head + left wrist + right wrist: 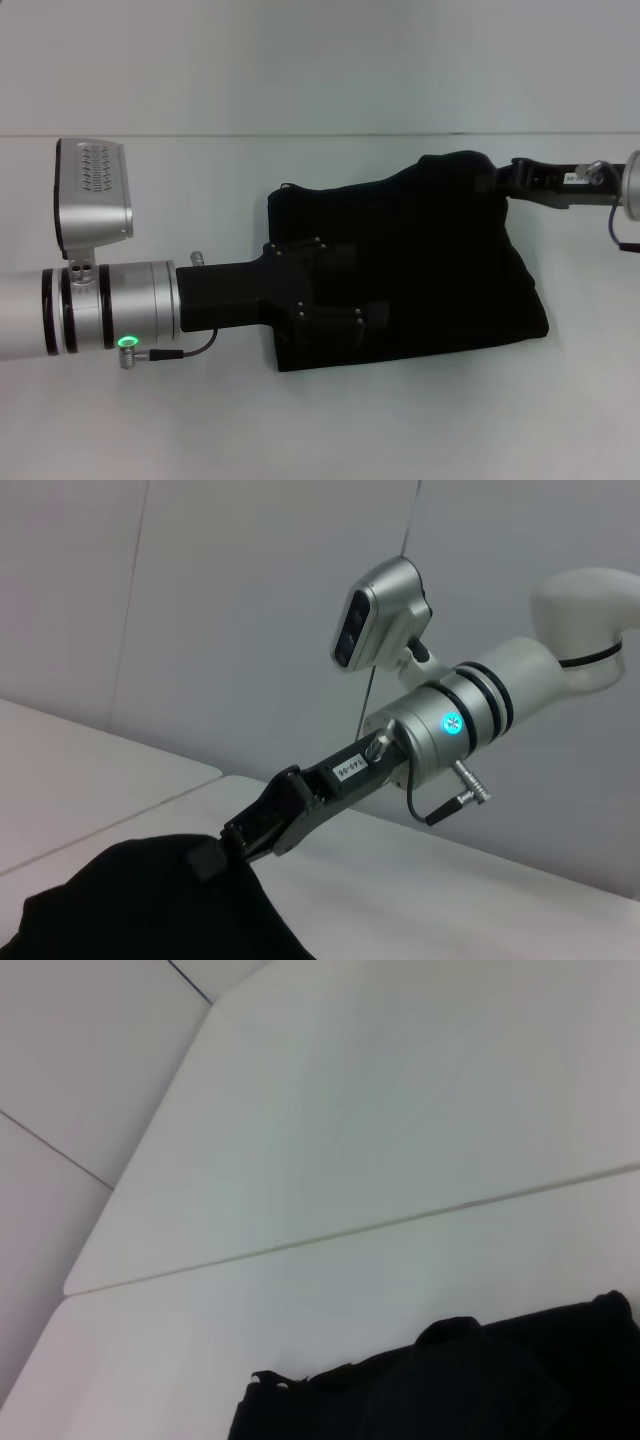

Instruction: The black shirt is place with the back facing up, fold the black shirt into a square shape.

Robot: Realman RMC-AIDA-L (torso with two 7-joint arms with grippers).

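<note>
Black shirt [440, 270] lies bunched mid white tabletop [300, 70]. Left pincer [365, 290] above shirt's left part, fingers apart. Right pincer [492, 182] clamped on raised far-right shirt corner, seen likewise in left wrist view [215, 855].

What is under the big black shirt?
Only the white table shows around the soft black cloth shirt. What lies beneath it is covered. The left tool hovers above it; the right tool pinches its far edge.
</note>
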